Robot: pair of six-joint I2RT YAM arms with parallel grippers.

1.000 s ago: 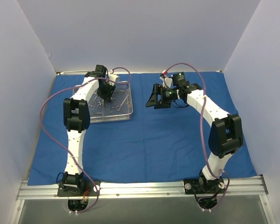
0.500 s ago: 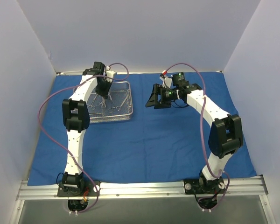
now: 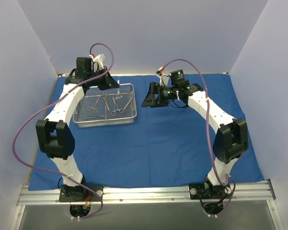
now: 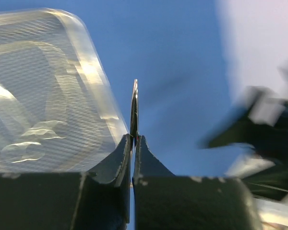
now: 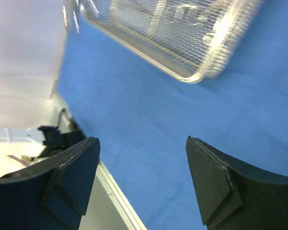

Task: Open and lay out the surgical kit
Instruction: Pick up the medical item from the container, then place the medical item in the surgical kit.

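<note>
Pinching a thin silver tool (image 4: 134, 108), my left gripper (image 4: 133, 139) has its two fingers pressed tight together, with only that flat bit of metal between them. I see the tool from its edge, so it looks like a skinny shiny line sticking out past my fingertips. I cannot tell which part of it I have. From above, my left gripper (image 3: 114, 84) is at the far edge of the mesh tray (image 3: 105, 123), near its far right corner. The tool is too small to make out from up there. The mesh tray sits on the blue cloth (image 3: 158, 143), on the left side and toward the back. A few more silver tools (image 3: 116, 106) with ring handles lie inside it, side by side. In my left wrist view the mesh tray (image 4: 93, 81) is a blurry shiny shape on the left, and the blue cloth (image 4: 182, 72) fills the middle. My right gripper (image 3: 150, 96) is near the right side of the tray but not touching it, over the cloth. Its fingers (image 5: 72, 177) are spread wide apart and hold nothing. Looking out between them (image 5: 141, 141), I see the blue cloth (image 5: 149, 120) below and one rounded corner of the mesh tray (image 5: 194, 74) at the top. The cloth lies spread out flat.
</note>
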